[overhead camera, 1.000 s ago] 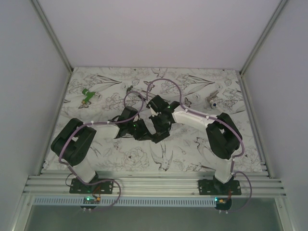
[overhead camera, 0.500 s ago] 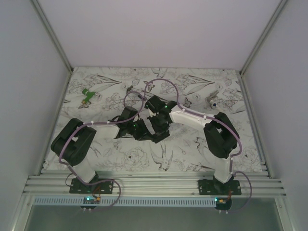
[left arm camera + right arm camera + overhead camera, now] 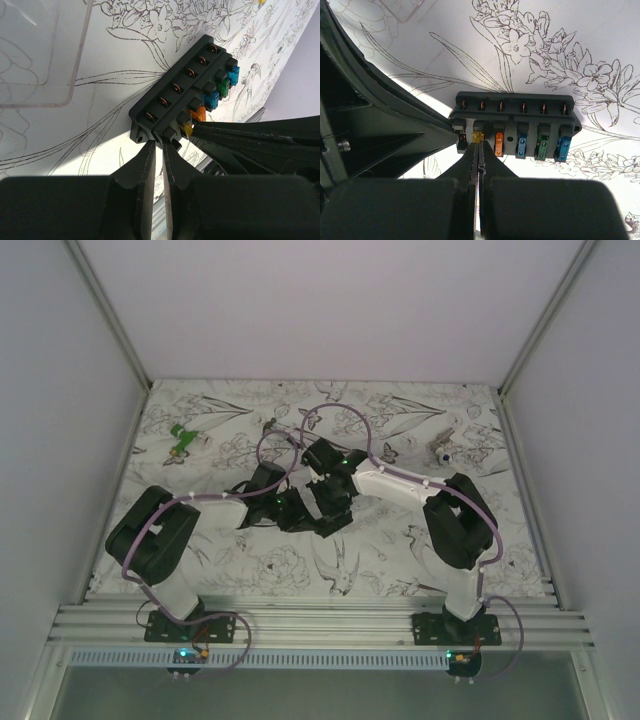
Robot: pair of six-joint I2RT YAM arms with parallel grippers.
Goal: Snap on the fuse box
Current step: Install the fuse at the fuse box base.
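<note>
Left gripper [image 3: 159, 146] pinches fuse box [image 3: 172, 102] corner, apparently steadying it. Right gripper [image 3: 478, 151] clenched empty, tips at yellow fuse [image 3: 478, 136], likely for pressing.

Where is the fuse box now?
The fuse box lies midway across the flowered table, in both wrist views, at the tips of the left hand and right hand.

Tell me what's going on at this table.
Both arms are at the fuse box, which lies on the table with its coloured fuses showing. The left gripper pinches one end of the box, and the right gripper is shut with its tips at the yellow fuse. A clear plastic piece lies apart from the box, so nothing is snapped on yet.
</note>
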